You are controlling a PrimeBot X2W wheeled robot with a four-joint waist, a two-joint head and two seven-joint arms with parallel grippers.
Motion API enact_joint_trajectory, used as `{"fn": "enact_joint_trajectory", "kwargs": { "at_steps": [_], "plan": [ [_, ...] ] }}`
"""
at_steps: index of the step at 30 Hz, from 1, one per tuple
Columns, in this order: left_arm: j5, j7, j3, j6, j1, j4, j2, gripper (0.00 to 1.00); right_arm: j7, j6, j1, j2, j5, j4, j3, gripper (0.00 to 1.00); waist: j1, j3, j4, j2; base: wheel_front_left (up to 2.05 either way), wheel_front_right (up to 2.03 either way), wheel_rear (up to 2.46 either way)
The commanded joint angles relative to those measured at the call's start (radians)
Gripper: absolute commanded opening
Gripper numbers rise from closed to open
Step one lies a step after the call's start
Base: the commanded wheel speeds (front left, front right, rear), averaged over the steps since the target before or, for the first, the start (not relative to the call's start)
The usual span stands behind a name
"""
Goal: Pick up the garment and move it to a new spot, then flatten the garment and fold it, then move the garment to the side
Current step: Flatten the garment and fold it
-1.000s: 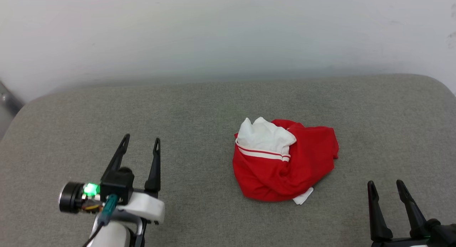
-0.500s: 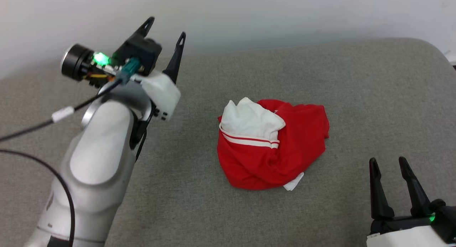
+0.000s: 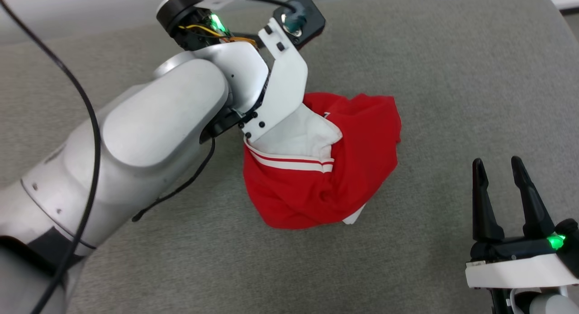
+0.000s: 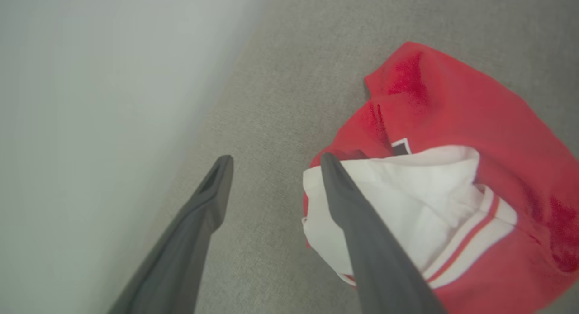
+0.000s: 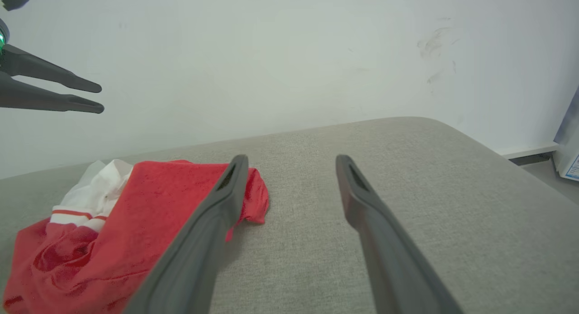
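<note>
The garment (image 3: 325, 178) lies crumpled in a heap on the grey cushion (image 3: 452, 78), red with a white sleeve and striped trim on top. My left arm (image 3: 158, 124) reaches across to its upper left, and the wrist covers the fingers in the head view. In the left wrist view the left gripper (image 4: 276, 158) is open above the cushion beside the garment (image 4: 452, 119), one finger lined up over the white sleeve. From the right wrist view the left gripper (image 5: 98, 98) hangs well above the garment (image 5: 149, 205). My right gripper (image 3: 496, 161) stands open and empty to the garment's right (image 5: 291, 158).
A white wall (image 5: 289, 56) runs behind the cushion. The cushion's rounded right edge (image 5: 488, 142) drops to the floor, where a box (image 5: 569, 146) stands. Bare cushion lies between the garment and the right gripper. A black cable (image 3: 86, 106) loops over the left arm.
The head camera has tilted down. My left arm has swung right, from the cushion's left side to above the garment's upper left. The right gripper has moved a little, open.
</note>
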Motion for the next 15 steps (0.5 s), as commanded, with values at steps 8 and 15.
{"fn": "enact_joint_trajectory", "kwargs": {
  "at_steps": [8, 15],
  "plan": [
    [-0.231, 0.289, -0.214, 0.001, -0.162, -0.085, 0.091, 1.00, -0.002, -0.001, -0.056, 0.002, 0.034, -0.010, 0.011, 1.00, -0.0002, 0.129, -0.080, 0.0000, 0.00, 0.00, 0.00],
    [-0.205, 0.479, -0.220, 0.001, -0.096, -0.180, 0.139, 1.00, -0.002, -0.001, -0.095, 0.002, 0.052, -0.012, 0.022, 1.00, -0.0002, 0.192, -0.106, 0.0000, 0.00, 0.00, 0.00]
  ]
}}
